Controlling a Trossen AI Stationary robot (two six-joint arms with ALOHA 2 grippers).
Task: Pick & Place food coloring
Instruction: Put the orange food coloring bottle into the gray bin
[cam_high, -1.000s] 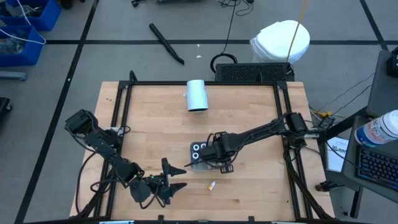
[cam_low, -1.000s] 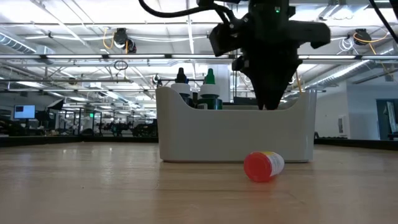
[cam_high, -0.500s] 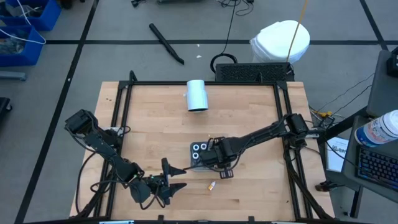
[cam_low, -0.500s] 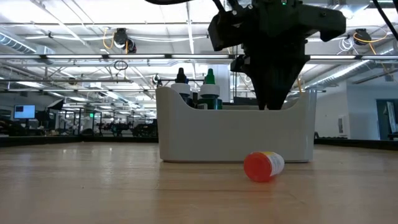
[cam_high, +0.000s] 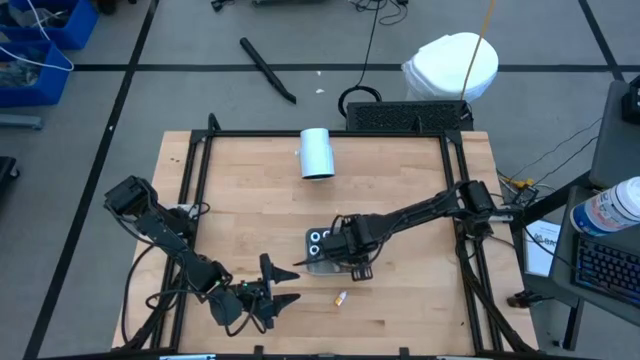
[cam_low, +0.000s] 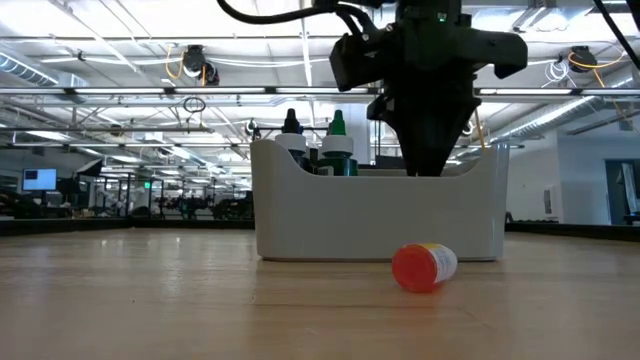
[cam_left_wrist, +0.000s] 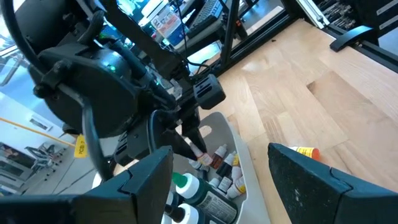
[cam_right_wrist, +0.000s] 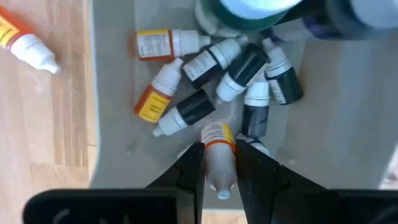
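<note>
R gripper (cam_right_wrist: 219, 163) clamped on orange-label bottle (cam_right_wrist: 217, 149) over grey tray (cam_low: 380, 215) | L gripper (cam_high: 272, 290) open, idle ~7 o'clock | stray bottle (cam_high: 341, 298) at tray's 6 | risk: early drop bounces out, prob.

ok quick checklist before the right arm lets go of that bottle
1. Right gripper shut on a bottle: ok.
2. Gripper over the tray, not the table: ok.
3. Space under it: not ok, bottle pile lies close ahead.
4. Height above the tray floor: cannot tell.
5. Left gripper open, parked clear near the table's front edge: ok.
6. Stray bottle left on the table: not ok, needs picking.
</note>
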